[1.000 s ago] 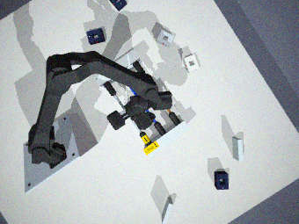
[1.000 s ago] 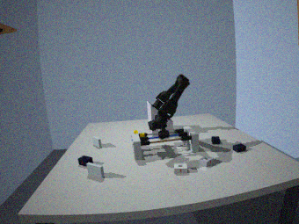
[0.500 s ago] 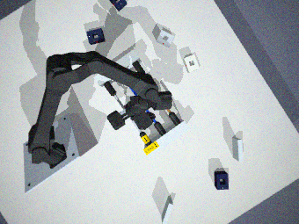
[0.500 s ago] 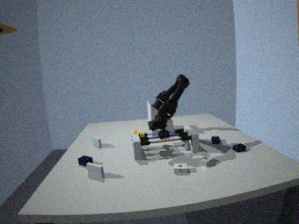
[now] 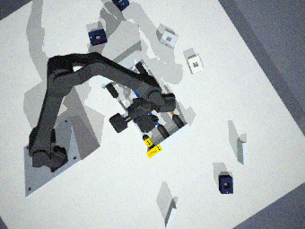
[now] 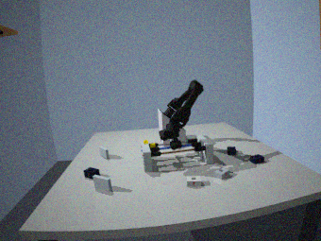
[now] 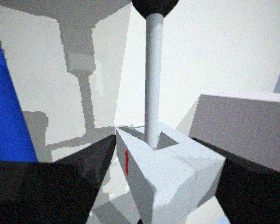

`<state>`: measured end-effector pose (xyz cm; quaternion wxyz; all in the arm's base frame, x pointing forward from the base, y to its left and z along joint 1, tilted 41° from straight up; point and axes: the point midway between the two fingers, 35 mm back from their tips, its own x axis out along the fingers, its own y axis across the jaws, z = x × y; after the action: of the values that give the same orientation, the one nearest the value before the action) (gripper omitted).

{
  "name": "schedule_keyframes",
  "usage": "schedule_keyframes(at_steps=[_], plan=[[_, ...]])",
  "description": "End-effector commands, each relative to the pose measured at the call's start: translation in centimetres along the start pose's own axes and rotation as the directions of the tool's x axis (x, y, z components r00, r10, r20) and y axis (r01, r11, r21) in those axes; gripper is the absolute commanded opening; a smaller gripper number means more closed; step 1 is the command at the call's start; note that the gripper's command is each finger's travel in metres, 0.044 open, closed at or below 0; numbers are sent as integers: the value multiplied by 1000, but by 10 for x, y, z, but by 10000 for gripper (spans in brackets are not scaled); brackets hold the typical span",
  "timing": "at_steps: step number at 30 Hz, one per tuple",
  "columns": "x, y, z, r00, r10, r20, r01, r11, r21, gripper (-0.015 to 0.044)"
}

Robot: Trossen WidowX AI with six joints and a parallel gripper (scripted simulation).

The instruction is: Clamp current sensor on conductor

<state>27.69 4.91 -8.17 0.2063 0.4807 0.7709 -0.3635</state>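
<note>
Counts: one tool (image 5: 143, 121) (image 6: 171, 137) (image 7: 152, 140), one pale sensor (image 7: 180, 170) at it, three dark blue blocks (image 5: 97, 37) (image 6: 92, 173), two white square blocks (image 5: 195, 64) (image 6: 194, 180), two upright pale plates (image 5: 242, 151) (image 6: 103, 184), one yellow marker (image 5: 154, 151) (image 6: 145, 142). Top view: two dark blocks and both white ones lie beyond the tool, past the rack (image 5: 178, 133) (image 6: 147, 160); the third dark block and both plates are on the tabletop (image 5: 112, 187) (image 6: 142, 211), on the tool's marker side. Wrist only: red mark (image 7: 127, 162) on the sensor's side, and a grey conductor (image 7: 154, 80) running through its opening. A blue conductor (image 7: 15, 110) (image 5: 136, 93) is off to one side, apart from the sensor. Tool: fingers well apart, clamped on the sensor, one against each side. Can't read whether it's latched.
</note>
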Motion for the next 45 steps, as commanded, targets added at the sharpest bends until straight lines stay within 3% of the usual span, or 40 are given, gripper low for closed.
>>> schedule_keyframes(at_steps=[1,20,25,45], plan=[[0,0,0,1000,0,0,0,1000,0,251],[0,0,0,1000,0,0,0,1000,0,125],[1,1,2,998,70,6,-70,998,-2,0],[-1,7,1,999,42,5,-42,999,-3,0]])
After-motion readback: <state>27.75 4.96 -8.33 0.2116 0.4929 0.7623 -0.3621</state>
